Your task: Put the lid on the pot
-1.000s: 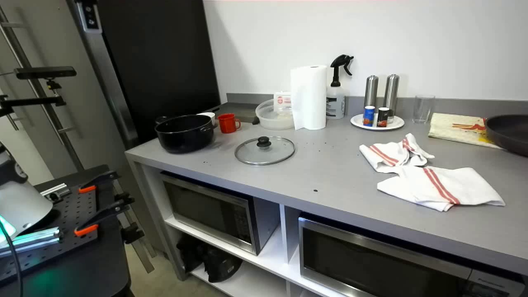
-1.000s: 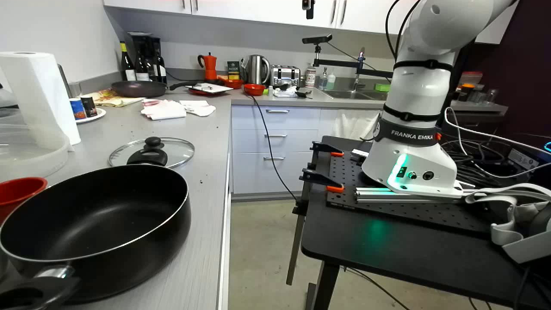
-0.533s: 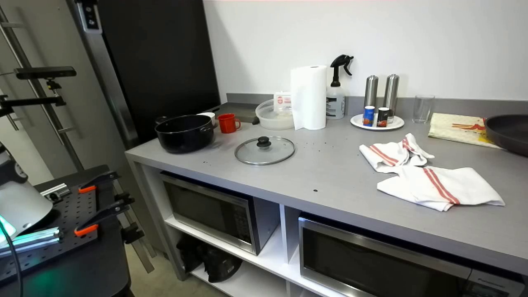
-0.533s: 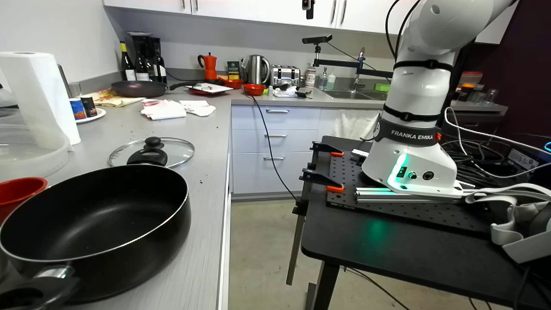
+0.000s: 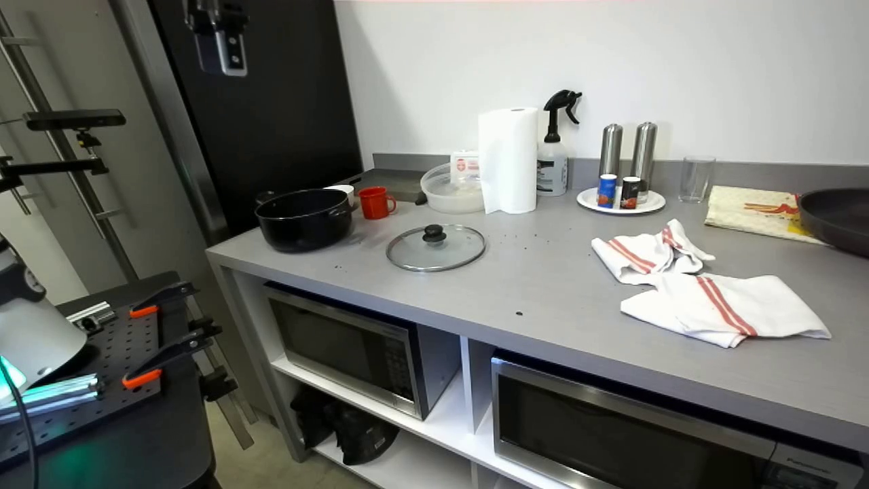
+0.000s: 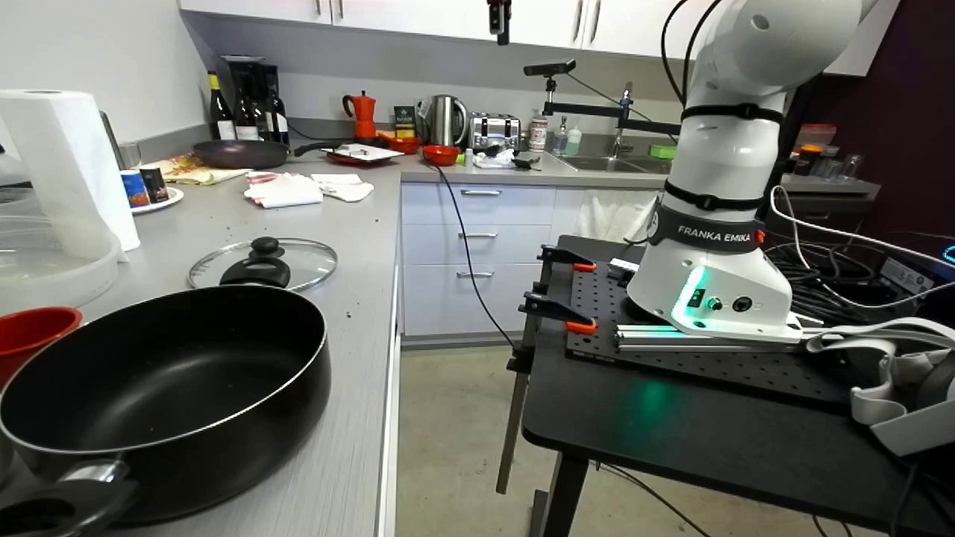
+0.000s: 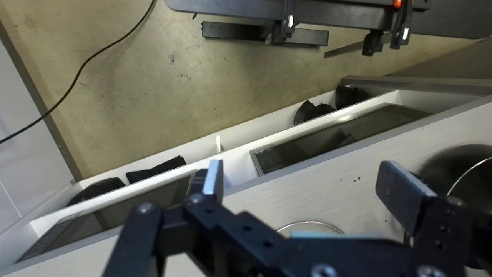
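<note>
far left in an exterior view, the black round-cornered table (image 5: 136, 441) bears black orange-tipped clamps (image 5: 173, 354) and the arm's white base (image 5: 37, 333). up high, the black two-fingered gripper (image 7: 300, 179) hangs well apart from the grey counter (image 5: 557, 285), jaws spread wide in the wrist view. here's the wide black round pot (image 5: 304, 231), open-topped at the counter's left end, with the small red mug (image 5: 373, 202) just beside it, toward the back. now the round clear-glass lid (image 5: 436, 257), thin metal rim, dark knob up: flat on the counter, just right of the pot, apart from it. the wrist view has the gripper hiding most of it. behind come the clear plastic bowl (image 5: 445, 202), the tall white paper-towel roll (image 5: 510, 163) covering part of it, and the black-topped spray bottle (image 5: 551, 173). on to the white plate (image 5: 654, 202) with two small shakers (image 5: 607, 192), one blue, one dark, steel grinders (image 5: 610, 153) close by, then the clear drinking glass (image 5: 696, 180). nearer the front edge, crumpled red-striped white towels (image 5: 740, 309), well apart from the lid; the patterned cream cloth (image 5: 753, 212) and the black frying pan (image 5: 845, 221), cut off at the right.
</note>
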{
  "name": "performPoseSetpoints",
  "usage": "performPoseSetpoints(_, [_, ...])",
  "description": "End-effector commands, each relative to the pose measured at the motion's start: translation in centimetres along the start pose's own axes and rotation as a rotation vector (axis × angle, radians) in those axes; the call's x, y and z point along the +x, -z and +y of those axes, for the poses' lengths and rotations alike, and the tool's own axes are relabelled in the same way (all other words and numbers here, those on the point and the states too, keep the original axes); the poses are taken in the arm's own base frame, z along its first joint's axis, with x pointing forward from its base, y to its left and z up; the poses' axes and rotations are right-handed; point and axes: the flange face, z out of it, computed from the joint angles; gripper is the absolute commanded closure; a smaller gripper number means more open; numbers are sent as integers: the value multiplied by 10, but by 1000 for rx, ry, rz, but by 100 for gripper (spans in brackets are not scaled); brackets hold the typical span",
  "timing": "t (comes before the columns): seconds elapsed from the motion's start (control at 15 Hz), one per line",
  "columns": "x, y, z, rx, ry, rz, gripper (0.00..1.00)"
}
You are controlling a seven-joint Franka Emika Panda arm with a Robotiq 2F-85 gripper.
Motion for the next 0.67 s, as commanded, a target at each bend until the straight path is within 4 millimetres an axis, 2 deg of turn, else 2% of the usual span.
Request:
performPoseSetpoints(0.0, [60,-9,0,-31,86,-34,0])
performPoseSetpoints(0.6, [188,-45,-20,-102,247,-78,0])
